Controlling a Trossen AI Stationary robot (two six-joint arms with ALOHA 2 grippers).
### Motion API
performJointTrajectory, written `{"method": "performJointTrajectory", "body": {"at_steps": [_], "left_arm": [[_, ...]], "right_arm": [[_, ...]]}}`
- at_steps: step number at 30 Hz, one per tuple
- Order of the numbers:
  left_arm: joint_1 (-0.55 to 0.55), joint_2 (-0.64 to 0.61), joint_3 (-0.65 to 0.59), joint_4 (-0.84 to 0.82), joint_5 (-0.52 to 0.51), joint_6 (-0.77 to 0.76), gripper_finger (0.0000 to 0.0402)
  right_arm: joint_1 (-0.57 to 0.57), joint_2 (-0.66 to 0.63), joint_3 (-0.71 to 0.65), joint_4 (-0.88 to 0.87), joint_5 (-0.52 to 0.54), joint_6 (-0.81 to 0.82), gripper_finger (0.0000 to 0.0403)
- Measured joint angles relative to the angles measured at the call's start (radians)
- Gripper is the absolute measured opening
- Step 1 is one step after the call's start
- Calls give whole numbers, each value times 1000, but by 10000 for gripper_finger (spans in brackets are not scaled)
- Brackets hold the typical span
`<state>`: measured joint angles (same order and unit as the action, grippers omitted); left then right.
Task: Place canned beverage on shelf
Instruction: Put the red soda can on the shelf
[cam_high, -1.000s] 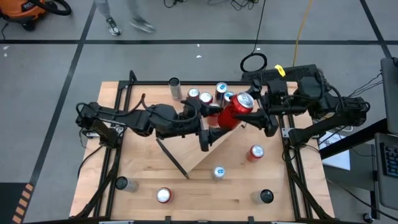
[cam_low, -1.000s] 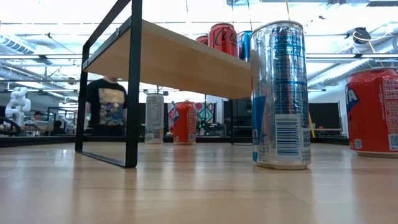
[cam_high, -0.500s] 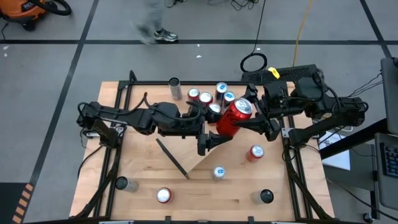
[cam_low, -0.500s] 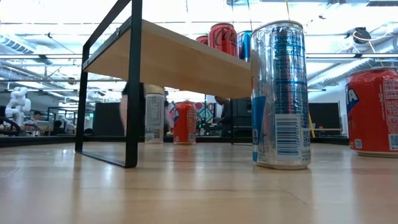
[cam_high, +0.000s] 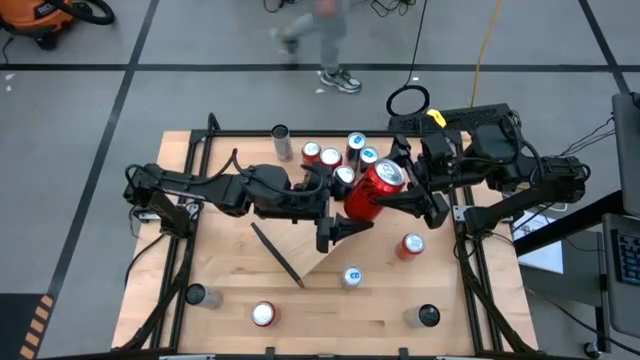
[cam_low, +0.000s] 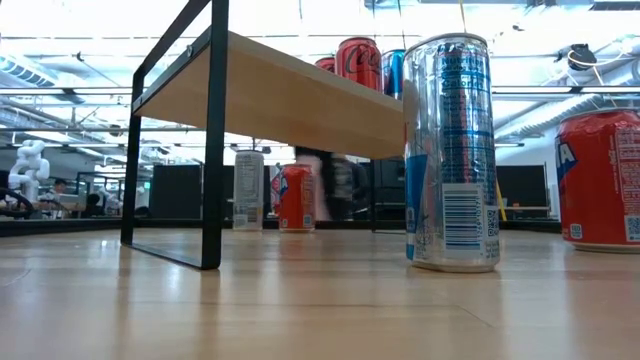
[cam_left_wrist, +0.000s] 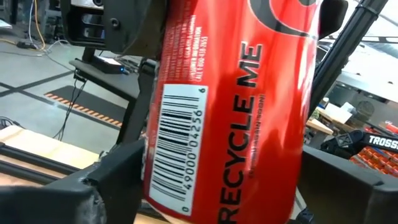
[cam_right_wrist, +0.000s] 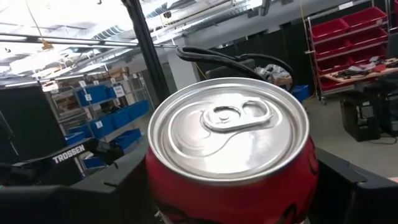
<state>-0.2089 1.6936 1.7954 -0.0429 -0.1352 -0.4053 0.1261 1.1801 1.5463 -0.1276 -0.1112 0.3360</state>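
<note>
Tabletop (cam_high: 230, 280) cans mostly wait; I've the red can (cam_high: 374, 189) clamped in my right gripper (cam_high: 412, 195) over the shelf (cam_high: 340, 245), left gripper (cam_high: 338, 230) spread around it, unplaced.

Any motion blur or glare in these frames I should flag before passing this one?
High view: the person walking past the table is smeared, arms and cans crisp. Low view: a blurred figure behind the shelf, bright ceiling light washing out the top, sheen on the silver can. Left wrist view: the red can fills the frame, print sharp. Right wrist view: soft glare on its lid.
</note>
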Motion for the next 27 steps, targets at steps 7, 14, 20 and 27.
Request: {"method": "performJointTrajectory", "body": {"at_steps": [7, 14, 20, 27], "left_arm": [[1, 0, 0, -3, 0, 29, 306], [0, 0, 0, -4, -4, 29, 298], [-1, 1, 0, -3, -25, 27, 296], [-2, 2, 0, -4, -70, 54, 295]], "right_arm": [[0, 0, 1, -3, -2, 4, 288], [0, -1, 1, -15, -2, 12, 301], [0, -1, 1, -23, 3, 48, 324], [0, -1, 1, -49, 33, 110, 341]]}}
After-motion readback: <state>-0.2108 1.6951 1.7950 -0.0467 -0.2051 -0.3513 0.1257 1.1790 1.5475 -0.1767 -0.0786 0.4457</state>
